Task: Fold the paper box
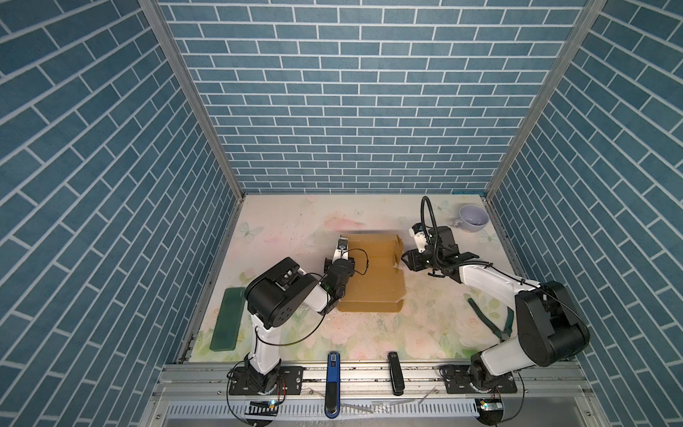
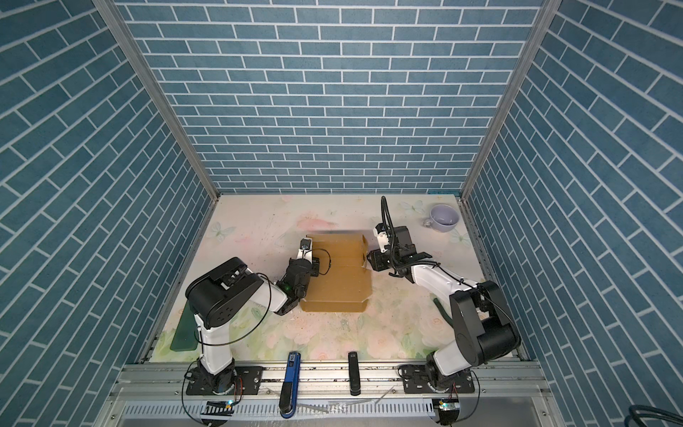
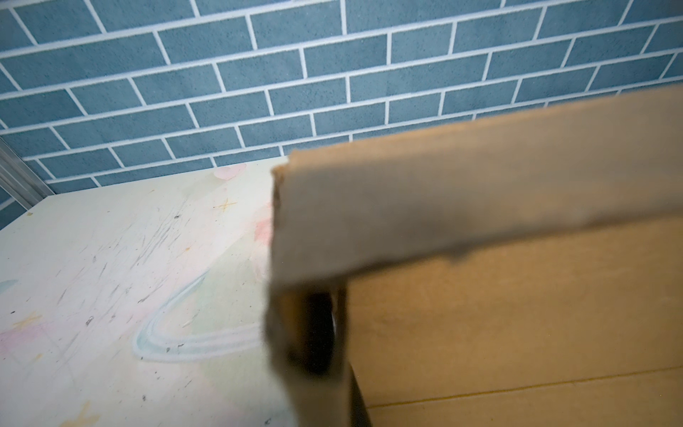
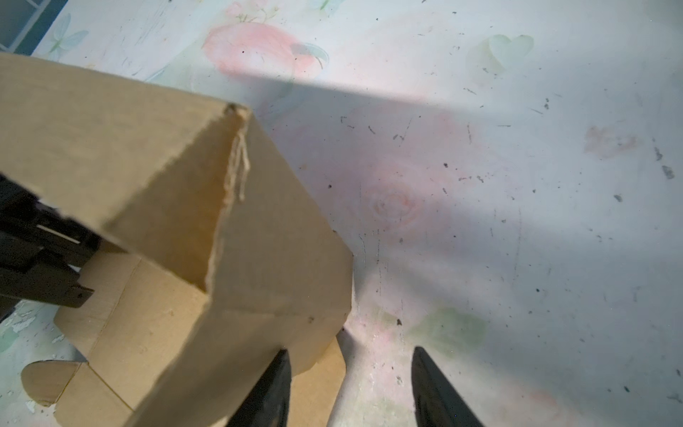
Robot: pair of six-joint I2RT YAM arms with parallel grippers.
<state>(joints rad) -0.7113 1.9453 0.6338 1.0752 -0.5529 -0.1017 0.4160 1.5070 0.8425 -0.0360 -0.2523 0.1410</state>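
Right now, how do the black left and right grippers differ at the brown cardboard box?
The left gripper is shut on the paper box's raised wall; the right gripper is open, empty. The left sits at its left side, the right by its right flap. Both are black.

The paper box (image 1: 373, 284), plain brown corrugated cardboard, lies partly folded near the middle of the tabletop (image 1: 425, 332). Its wide creased panels rest flat. The strip toward the tabletop's far edge stands raised as a wall, and a side flap stands up at that wall's right end, meeting it at a frayed corner.
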